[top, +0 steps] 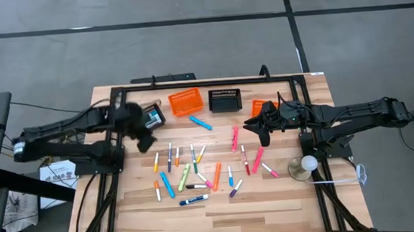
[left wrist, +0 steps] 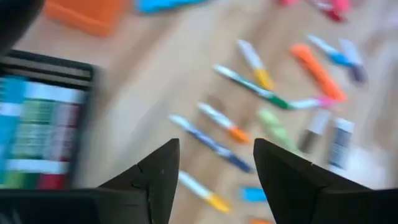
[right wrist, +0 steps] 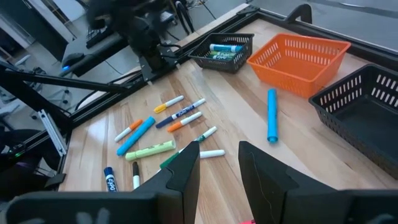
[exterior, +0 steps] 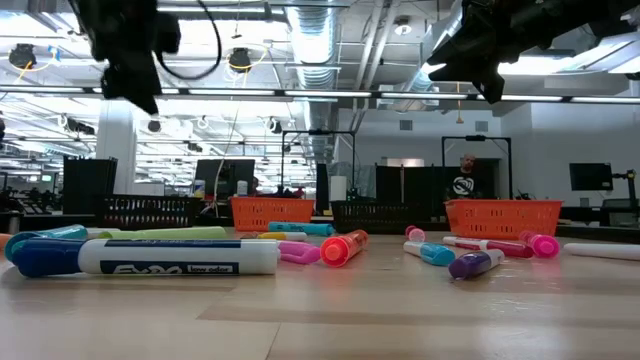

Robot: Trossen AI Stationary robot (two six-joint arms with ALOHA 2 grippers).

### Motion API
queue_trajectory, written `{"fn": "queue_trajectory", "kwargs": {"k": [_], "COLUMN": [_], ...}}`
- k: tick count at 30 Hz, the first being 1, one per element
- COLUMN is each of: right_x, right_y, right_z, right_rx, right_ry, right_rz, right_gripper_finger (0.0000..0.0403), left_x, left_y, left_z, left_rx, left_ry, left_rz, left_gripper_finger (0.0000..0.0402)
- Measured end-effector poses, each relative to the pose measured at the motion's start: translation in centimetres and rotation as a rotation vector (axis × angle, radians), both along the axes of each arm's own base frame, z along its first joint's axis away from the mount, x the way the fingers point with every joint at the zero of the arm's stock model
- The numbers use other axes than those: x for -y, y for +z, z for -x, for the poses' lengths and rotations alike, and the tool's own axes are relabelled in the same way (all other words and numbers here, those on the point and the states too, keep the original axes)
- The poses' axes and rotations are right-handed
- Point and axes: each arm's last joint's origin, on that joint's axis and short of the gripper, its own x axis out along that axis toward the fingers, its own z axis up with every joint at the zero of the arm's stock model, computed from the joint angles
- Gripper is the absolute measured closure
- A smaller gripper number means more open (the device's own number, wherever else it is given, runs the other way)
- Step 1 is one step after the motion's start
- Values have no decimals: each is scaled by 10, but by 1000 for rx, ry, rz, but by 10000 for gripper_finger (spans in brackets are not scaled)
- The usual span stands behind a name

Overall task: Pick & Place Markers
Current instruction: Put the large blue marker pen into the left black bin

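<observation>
Dark blue marker (exterior: 150,256) nearest; left claw (left wrist: 214,180) open over markers (top: 196,170); right claw (right wrist: 219,163) empty, slightly parted.

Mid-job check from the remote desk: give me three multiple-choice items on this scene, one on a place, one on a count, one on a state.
1. The light blue marker lying apart from the rest is:
A. beside the orange basket
B. inside a black basket
C. at the table's near edge

2. Orange baskets in the high view:
A. one
B. two
C. four

3. The left gripper is:
A. shut on a marker
B. open, empty
C. out of view

A: the marker lies on wood next to that basket.
B: a second orange basket sits by the right gripper.
B: daylight between its fingers.
</observation>
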Motion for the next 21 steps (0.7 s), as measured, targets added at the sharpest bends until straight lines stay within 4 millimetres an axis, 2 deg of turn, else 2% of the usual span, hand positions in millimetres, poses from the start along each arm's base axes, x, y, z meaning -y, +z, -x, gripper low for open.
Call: {"fn": "queue_trajectory", "kwargs": {"k": [4,11,16,21], "right_x": [0,0,0,0], "right_y": [0,0,0,0], "right_z": [0,0,0,0], "right_rx": [0,0,0,0], "right_ry": [0,-1,0,0], "right_rz": [1,1,1,3], "right_gripper_finger": [301,301,301,301], "left_x": [33,90,108,125], "left_y": [0,-13,-33,-43], "left_z": [-12,-54,-81,-110], "left_rx": [35,106,-1,-68], "left_ry": [-89,-295,-306,-338], "left_rz": [92,123,130,129], "left_gripper_finger": [197,197,197,197]}}
